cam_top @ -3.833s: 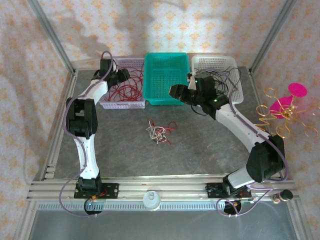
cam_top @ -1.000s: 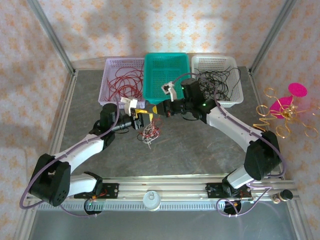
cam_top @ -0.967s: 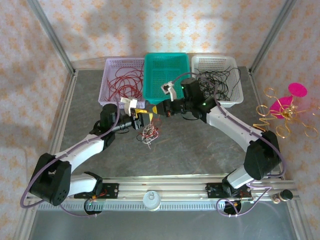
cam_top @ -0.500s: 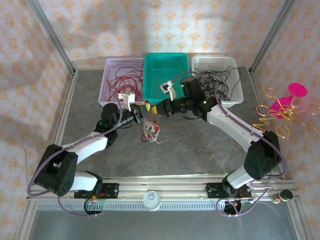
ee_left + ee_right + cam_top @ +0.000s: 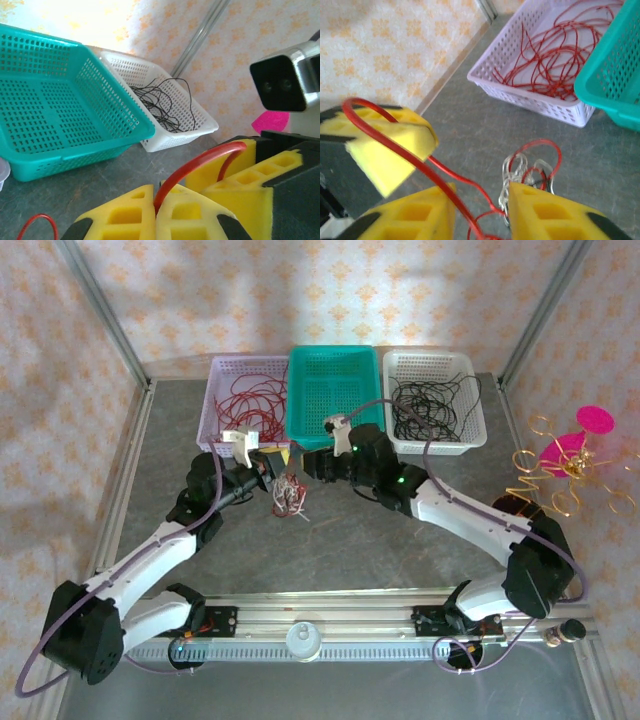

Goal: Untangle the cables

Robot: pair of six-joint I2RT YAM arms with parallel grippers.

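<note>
Grey table (image 5: 350, 555): my left gripper (image 5: 272, 464) pinches the red cable (image 5: 200, 160); right gripper (image 5: 306, 462), jaws parted, just beside; knotted cables (image 5: 290, 496) dangle between.

Robot lab test cell: aluminium frame posts (image 5: 100, 312), patterned backdrop panels (image 5: 330, 290), slotted mounting rail (image 5: 330, 615)

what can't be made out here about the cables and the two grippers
- Top external: the cable clump is too small to trace which strand crosses which.
- Left wrist: the red cable drops behind the pads of the left gripper, so its lower run is hidden.
- Right wrist: the red cable leaves the bottom edge between the fingers of the right gripper; the clump is blurred, partly behind one finger.
</note>
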